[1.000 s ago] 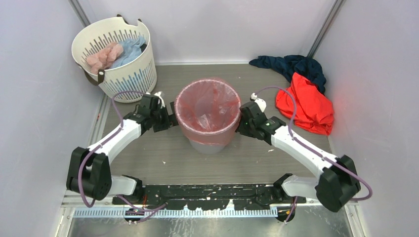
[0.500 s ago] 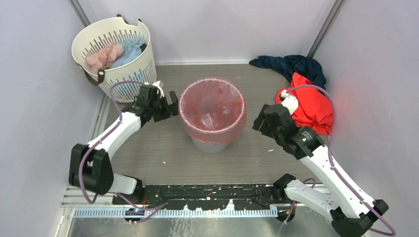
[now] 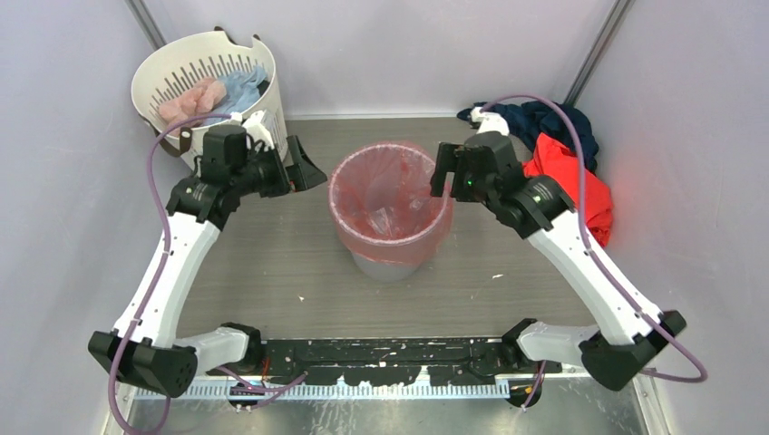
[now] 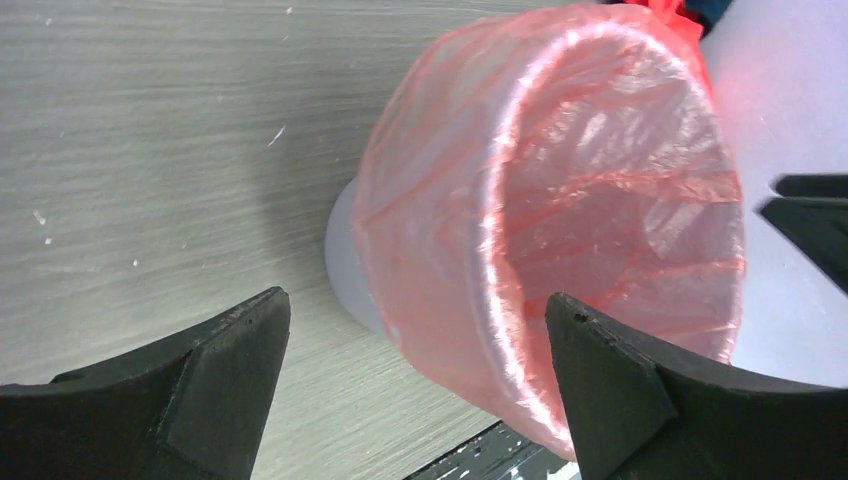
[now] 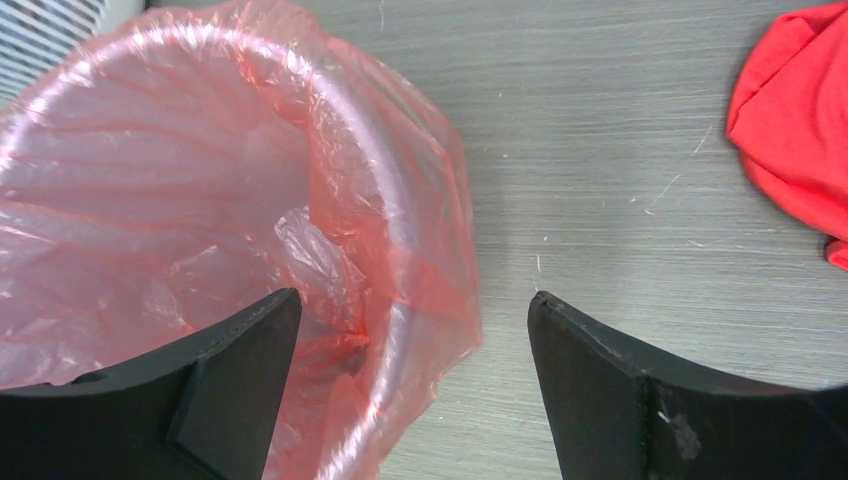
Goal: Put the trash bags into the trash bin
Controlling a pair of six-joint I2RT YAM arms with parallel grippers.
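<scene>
The translucent red-pink trash bag (image 3: 390, 195) lines the grey round trash bin (image 3: 385, 266); its edge is folded over the rim and hangs down the outside. It shows in the left wrist view (image 4: 560, 200) and the right wrist view (image 5: 200, 200). The bin's grey base shows in the left wrist view (image 4: 345, 270). My left gripper (image 3: 304, 172) is open and empty, raised left of the bin. My right gripper (image 3: 444, 177) is open and empty, raised over the bin's right rim, its jaws either side of the rim without touching.
A white slotted laundry basket (image 3: 231, 136) with pink and blue cloths stands at the back left, close behind my left arm. A red-orange garment (image 3: 567, 195) and a dark blue one (image 3: 535, 118) lie at the back right. Walls close in on both sides.
Both arms have lifted up and away from the bin's sides. The left gripper rose towards the basket; the right swung up and back over the right rim. The bag stays draped on the bin.
</scene>
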